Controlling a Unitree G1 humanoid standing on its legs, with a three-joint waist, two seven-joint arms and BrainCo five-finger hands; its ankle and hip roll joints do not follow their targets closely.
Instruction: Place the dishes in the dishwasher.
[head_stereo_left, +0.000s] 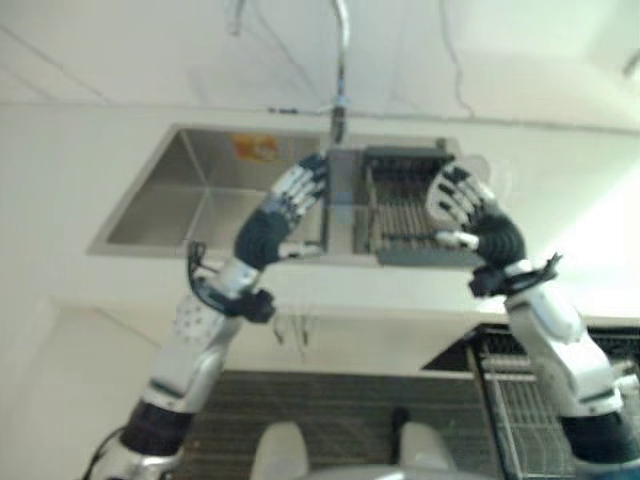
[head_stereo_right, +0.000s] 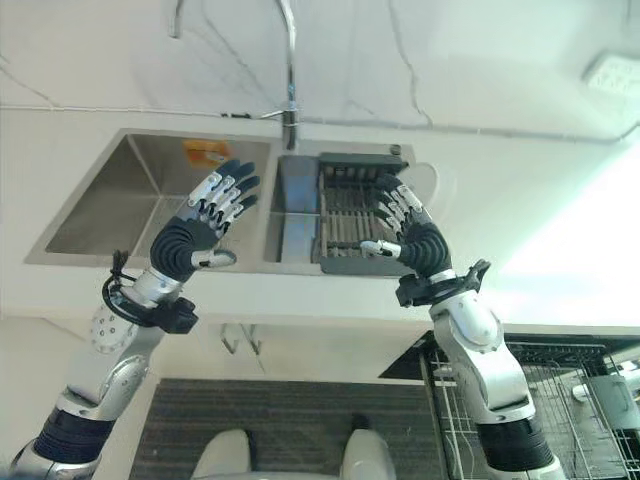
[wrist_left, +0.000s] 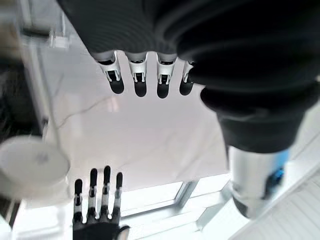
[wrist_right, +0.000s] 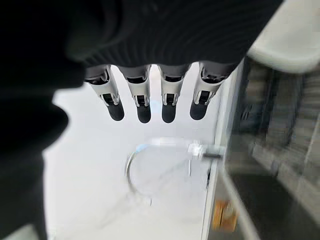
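My left hand (head_stereo_right: 200, 225) is raised over the divider of a steel double sink (head_stereo_right: 100, 205), fingers straight and spread, holding nothing. My right hand (head_stereo_right: 412, 232) hovers over the dark dish rack (head_stereo_right: 345, 215) in the right basin, also open and empty. A pale round dish (head_stereo_right: 436, 180) lies at the rack's right edge, just beyond the right hand; it appears as a white dish (wrist_left: 32, 167) in the left wrist view and a white dish (wrist_right: 285, 45) in the right wrist view. The dishwasher's wire rack (head_stereo_right: 560, 400) stands pulled out at the lower right.
A tall curved faucet (head_stereo_right: 290, 70) rises behind the sink's divider. An orange item (head_stereo_right: 205, 152) sits at the back of the left basin. White countertop (head_stereo_right: 540, 200) surrounds the sink. A dark ribbed mat (head_stereo_right: 280, 420) lies on the floor below.
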